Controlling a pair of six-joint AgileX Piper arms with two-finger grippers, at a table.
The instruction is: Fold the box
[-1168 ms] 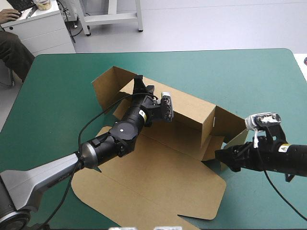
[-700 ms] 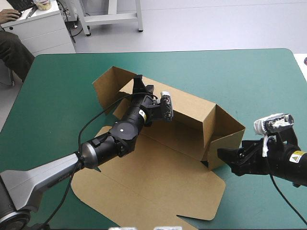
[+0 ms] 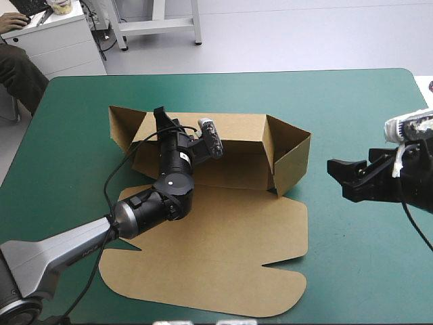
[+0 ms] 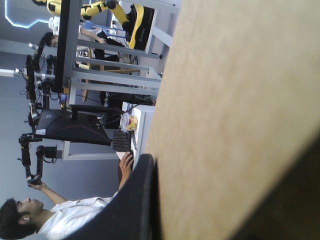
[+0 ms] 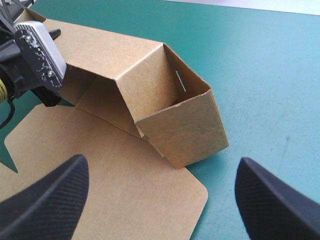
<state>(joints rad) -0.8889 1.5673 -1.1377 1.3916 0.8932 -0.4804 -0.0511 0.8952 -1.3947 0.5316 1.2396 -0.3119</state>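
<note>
Since the box [image 3: 233, 169] is a thin sheet of brown board, I judge it light, stiff across its panels and willing to bend only along its creases. Its smooth faces could slip out of a loose pinch. It sits on the teal-green bench [image 3: 352, 101] with its long back wall [image 3: 237, 128] and one end wall [image 5: 185, 132] raised, and its lid [image 3: 223, 264] lying flat on the cover.

The left claw [image 3: 161, 118] is clamped over the top edge of the back wall, with the board between its black fingers. The right claw [image 3: 338, 179] is empty, its fingers wide apart, and the raised end wall lies ahead of it, well clear.

The soundest hold, I judge, is over a free top edge close to a crease. Pressure should be light so that the board does not buckle or the tucked corner spring loose.
</note>
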